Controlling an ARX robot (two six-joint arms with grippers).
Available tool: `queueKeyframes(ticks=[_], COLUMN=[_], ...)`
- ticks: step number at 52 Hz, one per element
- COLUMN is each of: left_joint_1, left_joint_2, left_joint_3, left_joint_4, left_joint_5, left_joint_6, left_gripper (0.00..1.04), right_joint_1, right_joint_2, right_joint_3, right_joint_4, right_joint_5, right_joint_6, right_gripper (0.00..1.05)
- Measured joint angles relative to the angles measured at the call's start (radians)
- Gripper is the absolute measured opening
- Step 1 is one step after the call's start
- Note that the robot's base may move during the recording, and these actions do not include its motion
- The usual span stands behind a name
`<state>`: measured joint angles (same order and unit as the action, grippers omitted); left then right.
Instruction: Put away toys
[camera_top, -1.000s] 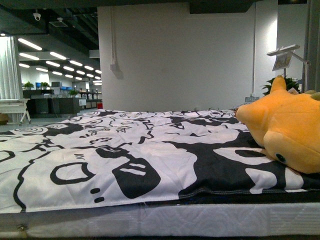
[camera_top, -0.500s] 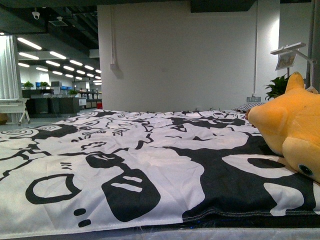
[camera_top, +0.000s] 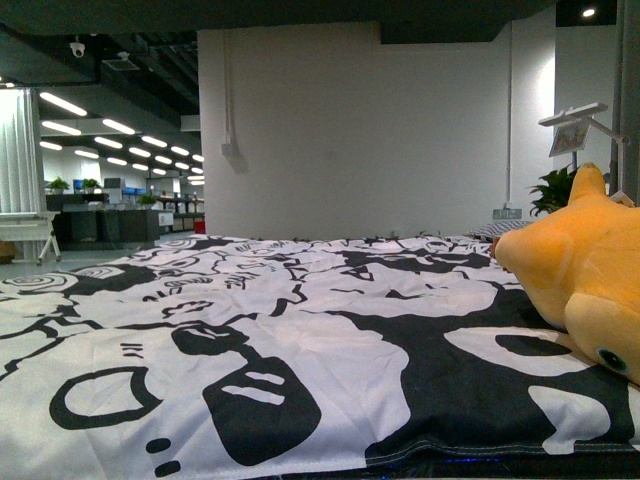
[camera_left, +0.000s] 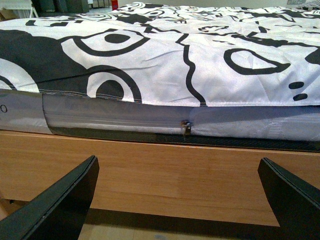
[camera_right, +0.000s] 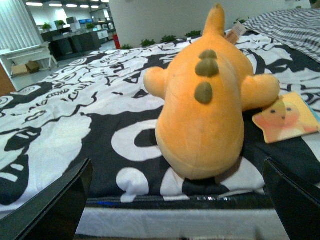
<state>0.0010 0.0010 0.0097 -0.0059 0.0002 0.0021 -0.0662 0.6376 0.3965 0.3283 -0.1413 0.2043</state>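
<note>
One yellow-orange plush toy (camera_right: 205, 110) lies near the edge of the black-and-white bedspread (camera_top: 300, 330), one picture card (camera_right: 286, 117) just beside it, while the left gripper (camera_left: 177, 165) and right gripper (camera_right: 177, 162) both gape wide, empty.

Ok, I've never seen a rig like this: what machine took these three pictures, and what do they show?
It's a two-armed robot. One picture comes from a camera on its body, looking across a bed's black-and-white cover, where an orange plush toy lies at the right. The other two come from wrist cameras. The dark wedges at their corners are the left arm's fingers, facing the wooden bed frame and mattress zip, and the right arm's fingers, facing the toy and a small picture card beside it. Both pairs are spread open, holding nothing.
</note>
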Motion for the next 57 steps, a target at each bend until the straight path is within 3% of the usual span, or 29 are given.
queueKeyframes(ticks=[8,26,57], left_joint_1=[0.000,0.000,0.000], left_joint_2=[0.000,0.000,0.000], left_joint_3=[0.000,0.000,0.000], left_joint_4=[0.000,0.000,0.000], left_joint_5=[0.000,0.000,0.000], left_joint_6=[0.000,0.000,0.000], left_gripper=[0.99,0.99,0.99], right_joint_1=[0.074,0.146,0.100], right_joint_2=[0.177,0.553,0.860], right_joint_3=[0.167,0.460,0.595], right_joint_4=[0.040,0.088,0.098], right_joint_5=[0.066,0.217,0.293], right_joint_6=[-0.047,-0.137,-0.243], right_gripper=[1.04,1.04,1.04])
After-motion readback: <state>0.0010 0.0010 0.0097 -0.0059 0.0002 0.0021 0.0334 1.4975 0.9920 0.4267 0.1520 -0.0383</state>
